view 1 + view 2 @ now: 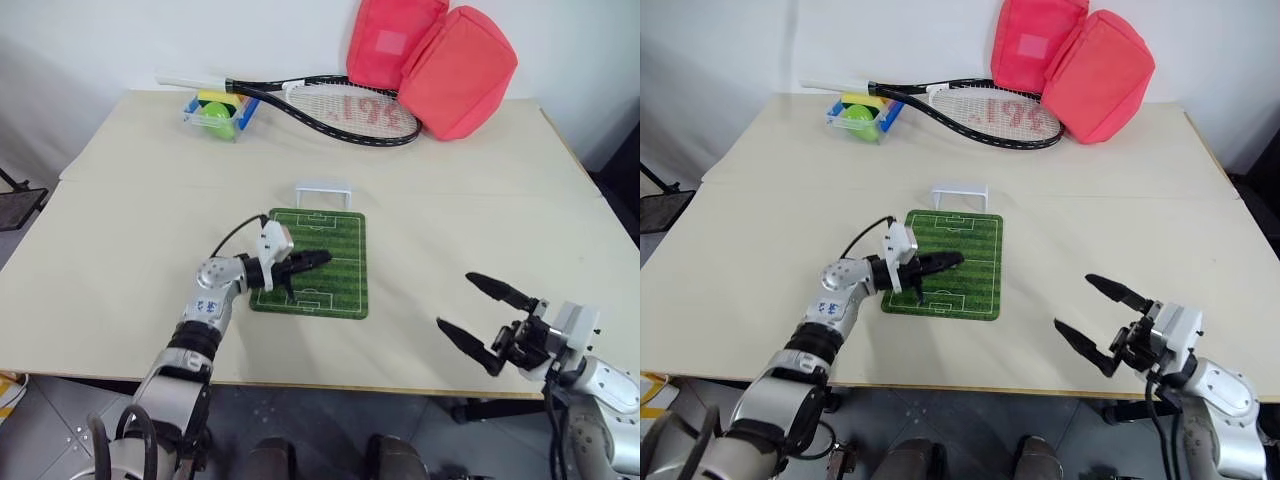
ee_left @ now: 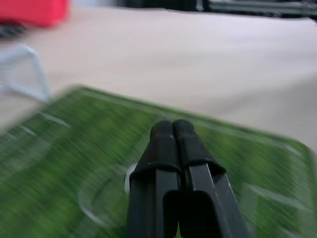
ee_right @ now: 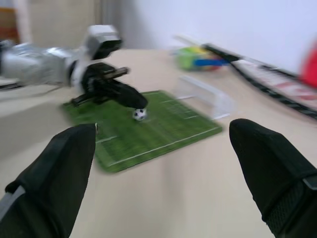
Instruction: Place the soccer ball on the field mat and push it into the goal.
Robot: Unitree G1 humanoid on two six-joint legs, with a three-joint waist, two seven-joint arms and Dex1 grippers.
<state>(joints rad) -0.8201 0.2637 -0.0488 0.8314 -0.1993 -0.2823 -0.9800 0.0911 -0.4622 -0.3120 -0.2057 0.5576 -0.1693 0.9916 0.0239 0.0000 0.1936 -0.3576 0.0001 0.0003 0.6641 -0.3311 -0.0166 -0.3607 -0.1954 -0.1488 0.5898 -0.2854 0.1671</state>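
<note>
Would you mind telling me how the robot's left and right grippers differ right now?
The left gripper has its fingers pressed shut, while the right gripper holds its fingers wide apart. The left gripper reaches over the field mat, its tips next to the soccer ball; the right gripper hangs near the table's front edge, off the mat. Both have two black fingers and hold nothing.

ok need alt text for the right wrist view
The left gripper, shut, reaches over the field mat with the soccer ball on the mat just under its tip. The white goal stands at the mat's far end, and the right gripper's two black fingers, spread open, frame the foreground.
</note>
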